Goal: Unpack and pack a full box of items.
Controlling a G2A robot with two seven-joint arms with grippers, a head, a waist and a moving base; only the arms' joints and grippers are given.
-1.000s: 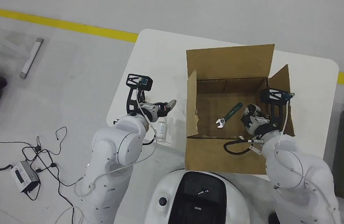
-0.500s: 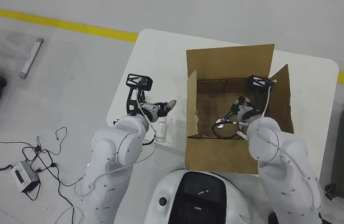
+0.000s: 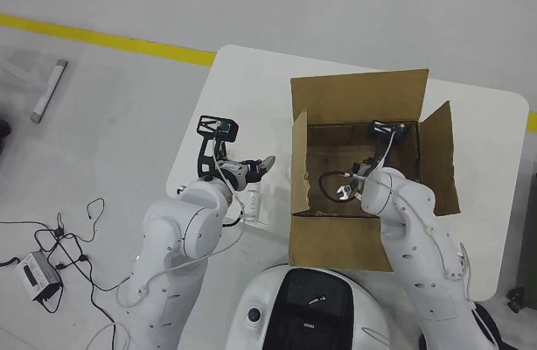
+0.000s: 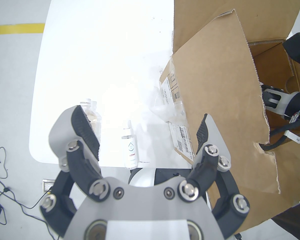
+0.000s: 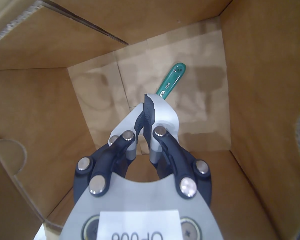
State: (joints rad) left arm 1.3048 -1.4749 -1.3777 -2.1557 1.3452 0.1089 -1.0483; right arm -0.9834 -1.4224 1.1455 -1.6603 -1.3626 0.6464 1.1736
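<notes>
Hanging inside the open cardboard box [image 5: 265, 76], the right hand [image 5: 146, 106] is clenched, fingers pressed together with nothing between them. Just past its fingertips lies the green-handled wrench [image 5: 171, 79], flat on the box floor, its head hidden behind the fingers. The box stands with flaps up on the middle of the bench [image 3: 251, 96], reaching the near edge. Over at the near-left corner, the left hand [image 4: 142, 118] hovers released — fingers spread wide, holding nothing — just beside the box's outer wall. Below it on the bench are a white spray bottle [image 4: 130, 148] and, just beside that, a pair of small clear bottles [image 4: 93, 112].
</notes>
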